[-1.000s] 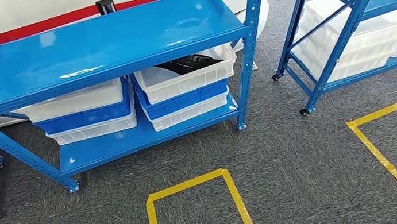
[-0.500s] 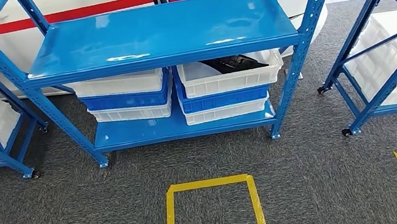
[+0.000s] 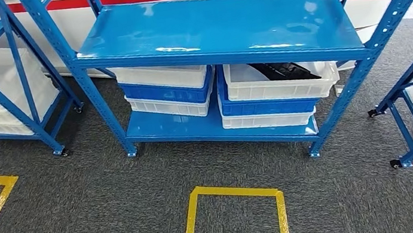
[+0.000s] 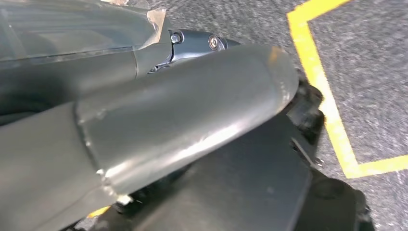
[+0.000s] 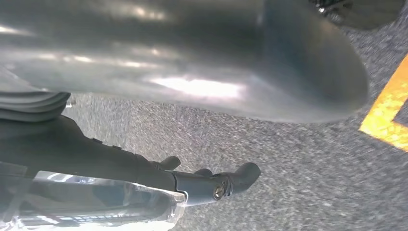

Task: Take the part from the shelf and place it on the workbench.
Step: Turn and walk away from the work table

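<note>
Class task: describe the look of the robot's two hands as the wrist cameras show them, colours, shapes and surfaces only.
Left hand: a thick, smooth grey thumb with a glossy sheen, dark fingers with a silver screw, clear plastic wrap. Right hand: the same glossy grey thumb, dark slender fingers, ribbed grey cover, clear wrap.

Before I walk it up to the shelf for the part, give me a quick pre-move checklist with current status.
1. Part located: ok. A black part lies in the top white bin of the right stack, lower level of the blue shelf.
2. Path to shelf: ok. Bare grey carpet ahead.
3. Standing mark: ok. Yellow tape square lies in front of the shelf.
4. Left hand free: cannot tell, fingers hidden behind the thumb.
5. Right hand free: ok, nothing seen in its fingers.
</note>
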